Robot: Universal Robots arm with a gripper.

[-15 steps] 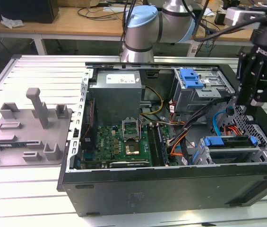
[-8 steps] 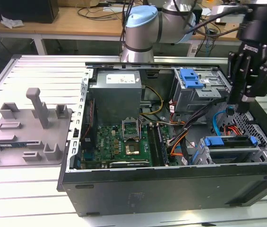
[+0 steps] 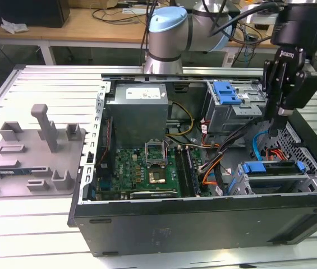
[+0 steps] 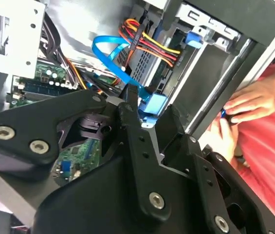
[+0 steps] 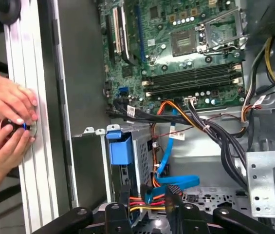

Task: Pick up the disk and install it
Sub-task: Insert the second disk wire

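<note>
- My claw (image 3: 279,115): matt black metal links with bright screw heads.
- Computer case (image 3: 203,224): matt dark painted metal outside, bare grey sheet metal inside.
- Surface (image 3: 35,235): ribbed, pale brushed metal.
- Drive bracket (image 5: 120,148): smooth blue plastic.
- Data cable (image 5: 176,181): glossy blue plastic.

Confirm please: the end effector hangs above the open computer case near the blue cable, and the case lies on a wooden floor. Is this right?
One detail is wrong. The computer case lies on a ribbed metal table, not on a wooden floor, as the exterior view shows. The rest holds: the end effector hangs above the open case near the blue cable.
</note>
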